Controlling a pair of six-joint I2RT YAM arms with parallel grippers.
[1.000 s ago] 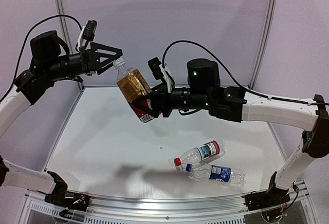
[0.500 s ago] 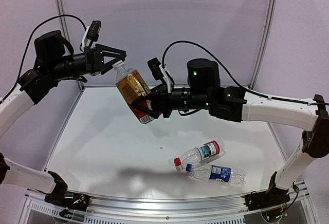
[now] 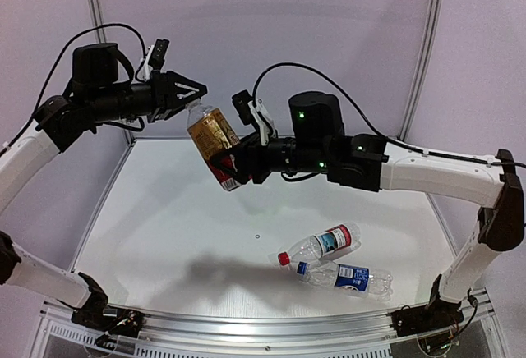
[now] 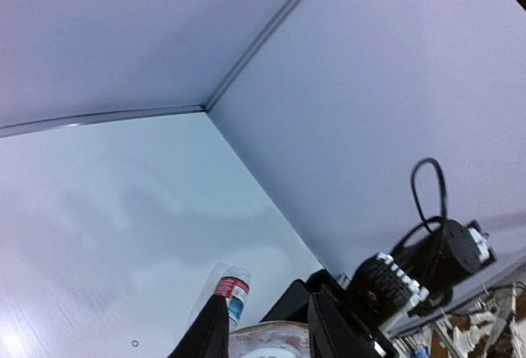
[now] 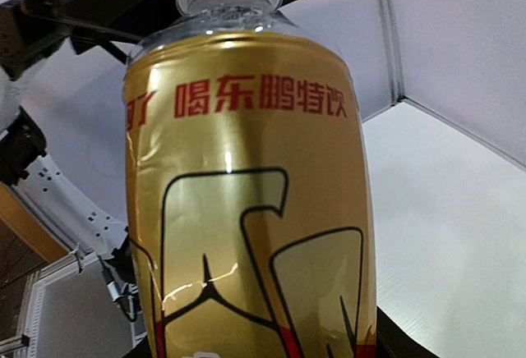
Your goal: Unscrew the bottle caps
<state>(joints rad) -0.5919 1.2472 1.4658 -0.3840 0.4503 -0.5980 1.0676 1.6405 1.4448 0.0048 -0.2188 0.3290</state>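
Observation:
The amber bottle (image 3: 212, 132) with a gold-red label hangs tilted above the table, top toward the upper left. My right gripper (image 3: 232, 169) is shut on its lower body; in the right wrist view the gold label (image 5: 246, 202) fills the frame between the right gripper (image 5: 263, 346) fingers. My left gripper (image 3: 193, 97) has its fingers open round the bottle's top, and its cap shows between them. In the left wrist view, the left gripper (image 4: 267, 313) straddles the bottle's shoulder (image 4: 271, 337).
Two more bottles lie on the white table (image 3: 164, 227) at the front right: a red-white labelled bottle (image 3: 322, 244) with a red cap (image 3: 283, 258), and a blue-labelled bottle (image 3: 352, 277) with a blue cap (image 3: 302, 268). Walls enclose the back and sides.
My left gripper's fingers are still open round the bottle's top, and its wrist has shifted slightly right. The right arm has nudged the bottle a little left.

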